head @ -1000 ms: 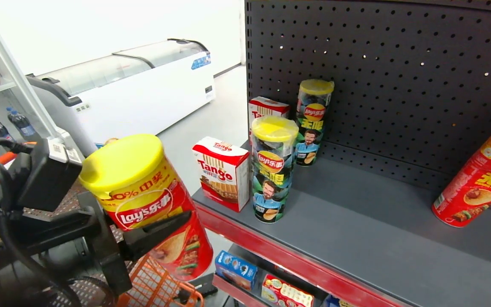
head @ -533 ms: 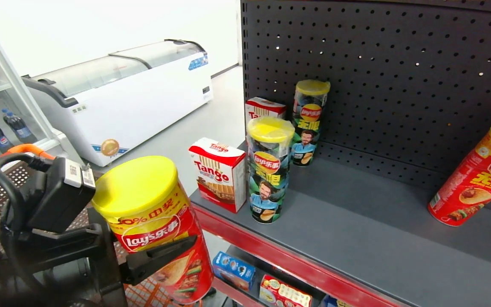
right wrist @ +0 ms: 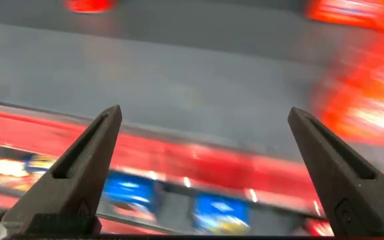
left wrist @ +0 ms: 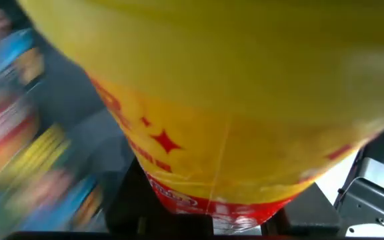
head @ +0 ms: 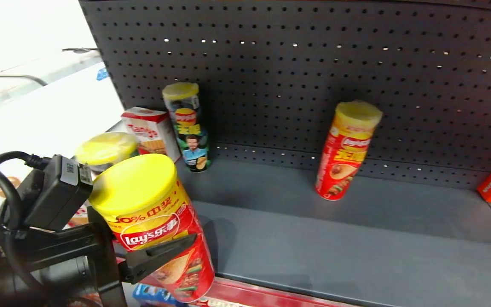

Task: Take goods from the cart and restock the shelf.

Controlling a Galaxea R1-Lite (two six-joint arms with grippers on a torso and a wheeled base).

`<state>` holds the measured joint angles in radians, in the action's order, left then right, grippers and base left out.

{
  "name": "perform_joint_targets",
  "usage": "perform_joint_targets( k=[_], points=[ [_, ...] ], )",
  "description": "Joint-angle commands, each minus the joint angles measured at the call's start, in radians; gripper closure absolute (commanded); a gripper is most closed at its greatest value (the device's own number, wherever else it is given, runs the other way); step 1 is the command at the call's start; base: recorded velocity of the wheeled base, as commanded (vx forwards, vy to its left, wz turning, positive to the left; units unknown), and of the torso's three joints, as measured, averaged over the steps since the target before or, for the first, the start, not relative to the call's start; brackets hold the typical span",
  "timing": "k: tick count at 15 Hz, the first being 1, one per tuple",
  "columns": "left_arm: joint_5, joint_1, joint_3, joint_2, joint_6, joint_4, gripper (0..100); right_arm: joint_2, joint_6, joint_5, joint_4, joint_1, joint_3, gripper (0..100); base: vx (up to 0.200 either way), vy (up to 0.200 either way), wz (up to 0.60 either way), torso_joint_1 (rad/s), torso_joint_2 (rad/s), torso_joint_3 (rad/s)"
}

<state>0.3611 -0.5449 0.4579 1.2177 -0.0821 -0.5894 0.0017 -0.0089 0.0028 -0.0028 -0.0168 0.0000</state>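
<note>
One red chips can (head: 151, 204) with a yellow lid is clamped at mid-body between the fingers of the left gripper (head: 151, 251). It is held tilted over the front left edge of the grey shelf (head: 335, 238), lid above the fingers. The right gripper (right wrist: 205, 113) is spread wide with nothing held, above the shelf's red front lip.

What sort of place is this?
Probably a small shop, or a mock-up of one: a grey shelf backed by pegboard, a red chip can and a wafer box standing on it, plus the held can in the left gripper.
</note>
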Motion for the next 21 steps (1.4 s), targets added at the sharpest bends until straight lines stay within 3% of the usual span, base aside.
perform_joint_targets(
  k=[1, 21],
  points=[
    [-0.001, 0.003, -0.004, 0.002, 0.001, 0.0, 100, 0.001, 0.0, 0.0, 0.0, 0.0, 0.0, 0, 0.0, 0.0, -0.6, 0.002, 0.01, 0.002],
    [-0.019, 0.011, 0.004, -0.041, -0.004, -0.001, 100, 0.001, 0.0, -0.003, 0.001, 0.0, 0.0, 0, 0.0, 0.0, -0.03, 0.0, 0.0, 0.0]
  ],
)
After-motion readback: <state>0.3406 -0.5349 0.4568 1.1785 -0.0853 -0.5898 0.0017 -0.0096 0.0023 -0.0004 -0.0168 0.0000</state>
